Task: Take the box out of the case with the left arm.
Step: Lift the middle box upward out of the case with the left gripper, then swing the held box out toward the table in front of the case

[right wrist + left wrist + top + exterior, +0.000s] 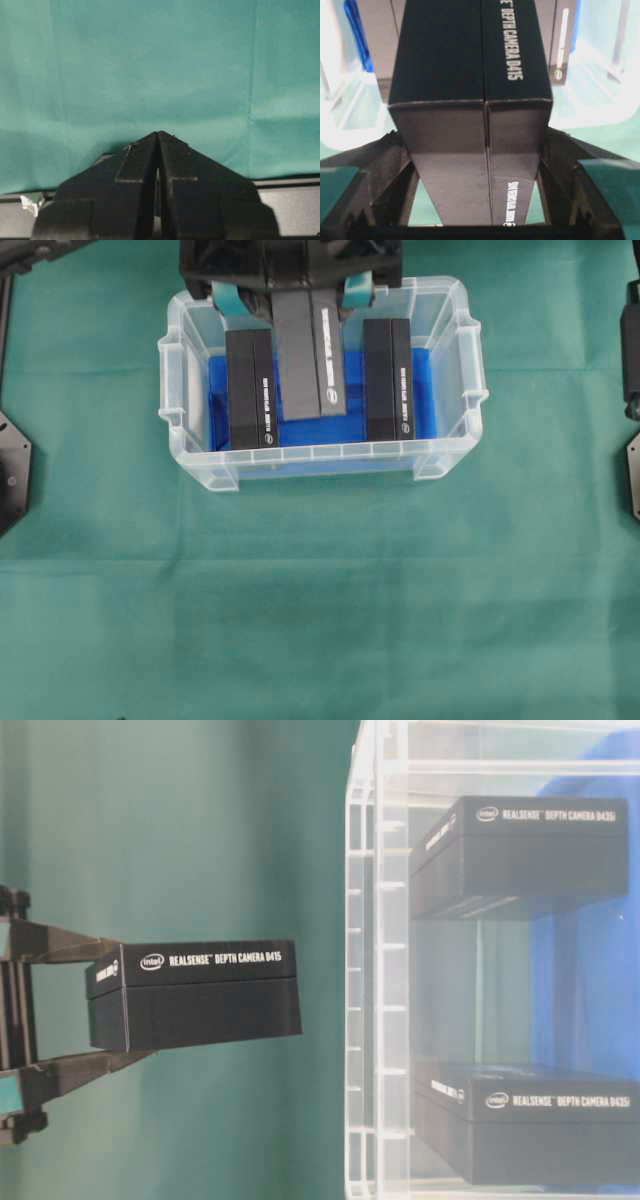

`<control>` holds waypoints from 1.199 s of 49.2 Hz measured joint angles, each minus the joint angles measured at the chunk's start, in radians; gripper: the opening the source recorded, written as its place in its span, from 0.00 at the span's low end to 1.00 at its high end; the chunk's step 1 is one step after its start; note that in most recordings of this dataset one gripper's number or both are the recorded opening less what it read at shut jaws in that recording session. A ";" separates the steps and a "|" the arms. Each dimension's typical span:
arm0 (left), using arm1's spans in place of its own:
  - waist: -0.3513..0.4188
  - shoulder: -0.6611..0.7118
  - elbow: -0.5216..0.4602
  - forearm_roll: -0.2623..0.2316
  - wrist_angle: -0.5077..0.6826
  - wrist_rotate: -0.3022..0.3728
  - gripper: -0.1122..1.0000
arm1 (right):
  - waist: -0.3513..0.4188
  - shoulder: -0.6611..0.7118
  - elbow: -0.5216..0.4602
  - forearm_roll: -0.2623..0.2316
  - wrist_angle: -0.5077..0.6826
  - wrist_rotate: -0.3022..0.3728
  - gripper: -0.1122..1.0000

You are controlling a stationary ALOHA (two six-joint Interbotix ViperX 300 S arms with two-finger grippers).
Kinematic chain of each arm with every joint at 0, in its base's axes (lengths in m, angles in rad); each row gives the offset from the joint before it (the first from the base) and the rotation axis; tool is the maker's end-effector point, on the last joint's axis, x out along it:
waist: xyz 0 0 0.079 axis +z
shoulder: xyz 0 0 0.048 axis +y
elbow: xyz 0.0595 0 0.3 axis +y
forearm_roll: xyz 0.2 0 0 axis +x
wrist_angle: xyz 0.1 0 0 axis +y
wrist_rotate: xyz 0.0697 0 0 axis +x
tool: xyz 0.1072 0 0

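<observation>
Three black boxes [310,355], one clear case [450,445], one blue lining [310,430], two tools [290,285].

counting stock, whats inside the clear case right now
Two black boxes stand in the case on blue lining: one left, one right. A third box is held above by the left end effector, hiding the middle floor.

Black box [310,350], clear case [455,455], blue lining [345,425].

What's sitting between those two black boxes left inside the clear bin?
Only blue cloth lining lies between the left box and the right box. In the overhead view, the lifted third box, gripped by the left end effector, hangs above that gap.
</observation>
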State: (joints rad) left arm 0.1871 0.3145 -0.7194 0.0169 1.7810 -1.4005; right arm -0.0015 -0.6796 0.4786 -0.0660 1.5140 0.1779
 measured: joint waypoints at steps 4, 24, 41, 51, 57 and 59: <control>-0.029 0.000 0.000 0.000 0.000 -0.028 0.64 | 0.000 0.000 0.000 0.000 0.000 0.000 0.10; -0.232 0.000 0.000 0.000 0.000 -0.261 0.64 | 0.000 0.000 0.000 -0.002 0.000 0.000 0.10; -0.405 0.000 0.000 0.000 -0.038 -0.454 0.64 | 0.000 0.000 0.000 -0.002 0.002 0.000 0.10; -0.426 0.000 0.000 0.006 -0.058 -0.466 0.64 | 0.000 0.000 0.000 0.002 0.002 0.000 0.10; -0.425 0.000 0.002 0.014 -0.058 -0.463 0.64 | 0.000 0.000 0.000 0.002 0.002 0.000 0.10; -0.425 0.000 0.006 0.015 -0.058 -0.463 0.64 | 0.000 -0.002 0.000 0.002 0.002 0.000 0.10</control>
State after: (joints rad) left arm -0.2378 0.3145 -0.7133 0.0322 1.7227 -1.8638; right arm -0.0015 -0.6811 0.4786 -0.0644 1.5156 0.1779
